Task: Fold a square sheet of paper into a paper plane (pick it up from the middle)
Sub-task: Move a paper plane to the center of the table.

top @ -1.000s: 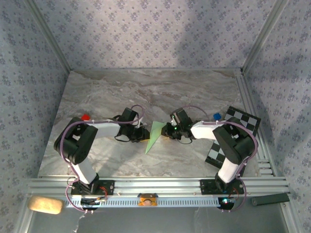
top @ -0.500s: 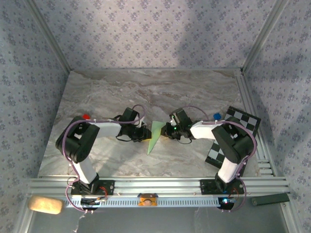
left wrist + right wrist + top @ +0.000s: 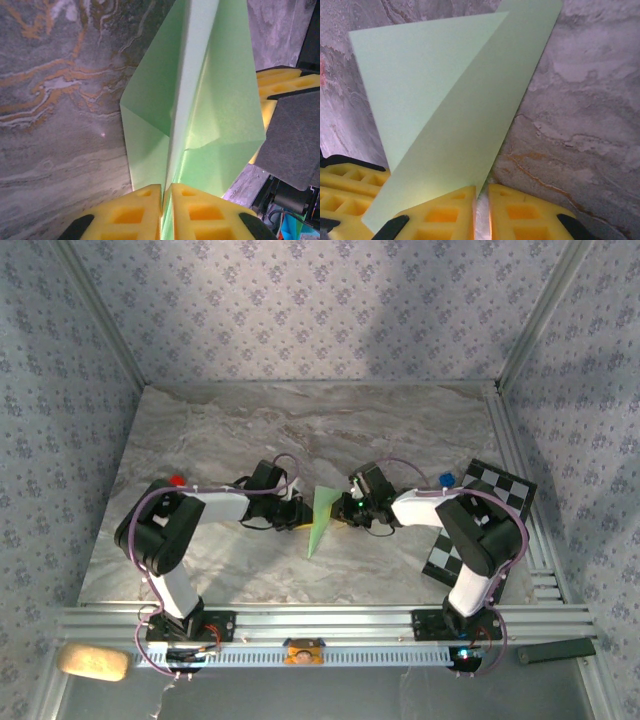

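The paper plane point(image 3: 320, 518), a partly folded pale green dart, stands on edge near the middle of the grey marbled surface point(image 3: 300, 430), between the two arms. Its sharp tip points toward the near edge and its wider end toward the back wall. The left pincer point(image 3: 166, 187) is clenched on it: in the left wrist view the two yellow fingers point(image 3: 130, 210) press together on the centre crease, and folded flaps spread away on both sides of that line. The right pincer point(image 3: 481, 190) comes in from the opposite side and stands slightly open at the paper's edge. In the right wrist view its jaws stand almost together, with the slanted edge of the sheet running down into the slim gap between them and one layer lying behind the left-hand finger. Each wrist view catches the other arm's yellow fingers just beside the paper, so the two pincers sit very close, one on each face of the fold. A black-and-white checkered board point(image 3: 500, 482) lies at the right side of the surface, partly under the right arm and well apart from the paper.
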